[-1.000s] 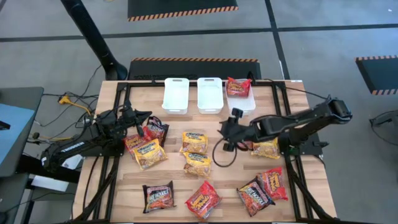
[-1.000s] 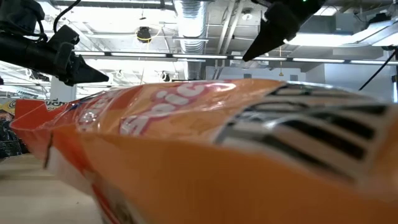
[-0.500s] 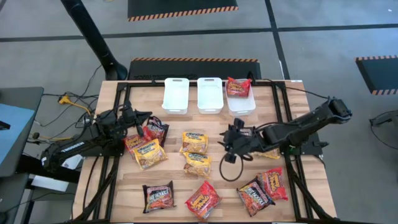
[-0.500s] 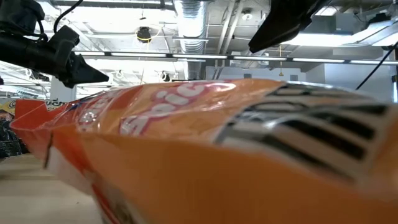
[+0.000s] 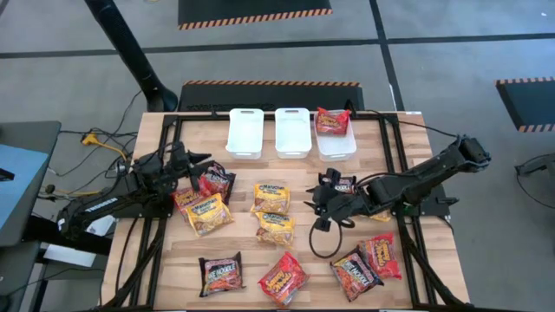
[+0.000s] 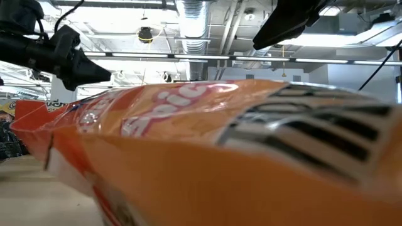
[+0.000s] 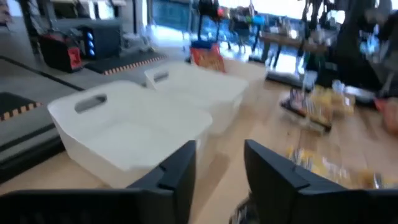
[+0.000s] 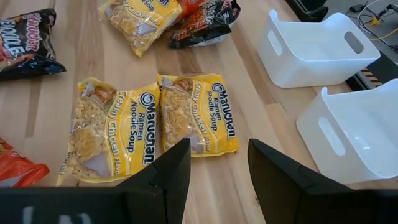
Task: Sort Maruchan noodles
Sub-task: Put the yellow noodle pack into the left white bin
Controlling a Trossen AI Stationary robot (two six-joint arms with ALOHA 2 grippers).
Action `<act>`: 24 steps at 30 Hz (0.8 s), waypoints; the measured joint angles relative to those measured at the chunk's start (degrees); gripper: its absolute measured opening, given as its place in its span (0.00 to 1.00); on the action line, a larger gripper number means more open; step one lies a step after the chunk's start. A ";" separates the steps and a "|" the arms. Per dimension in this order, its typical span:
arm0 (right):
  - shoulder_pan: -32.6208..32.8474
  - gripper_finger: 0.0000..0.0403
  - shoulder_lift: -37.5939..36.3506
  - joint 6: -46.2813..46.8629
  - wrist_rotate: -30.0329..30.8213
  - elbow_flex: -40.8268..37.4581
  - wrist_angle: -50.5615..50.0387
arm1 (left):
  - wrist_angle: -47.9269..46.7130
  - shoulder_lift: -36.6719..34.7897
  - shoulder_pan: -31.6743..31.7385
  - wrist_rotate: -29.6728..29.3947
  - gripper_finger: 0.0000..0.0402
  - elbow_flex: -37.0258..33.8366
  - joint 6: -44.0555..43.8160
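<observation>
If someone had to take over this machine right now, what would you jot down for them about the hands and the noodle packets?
Left hand: open, empty, raised near the dark packet on the table's left side.
Right hand: open, empty, hanging mid-table beside the two yellow packets.
Bins: three white ones along the far edge. The right bin holds one red packet; the left bin and middle bin look empty.
Done: one red packet sorted.
Left: all the other packets, yellow, dark and red, lie loose on the table.
</observation>
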 joint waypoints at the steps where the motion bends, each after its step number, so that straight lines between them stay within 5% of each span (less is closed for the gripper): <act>1: -0.11 0.46 0.00 -0.02 0.00 0.00 0.00 | 1.11 -0.02 0.00 -0.89 0.35 0.00 -0.57; 5: -0.26 0.46 0.00 -0.02 0.00 0.00 -0.04 | 2.23 0.00 0.02 -0.43 0.42 0.00 -4.03; 14: -0.26 0.46 0.00 -0.04 0.00 0.00 -0.05 | 0.08 -0.02 0.02 11.48 0.43 3.58 -9.23; 24: -0.26 0.46 0.00 -0.06 0.00 0.00 -0.07 | -21.13 0.16 0.02 12.79 0.43 17.79 -10.40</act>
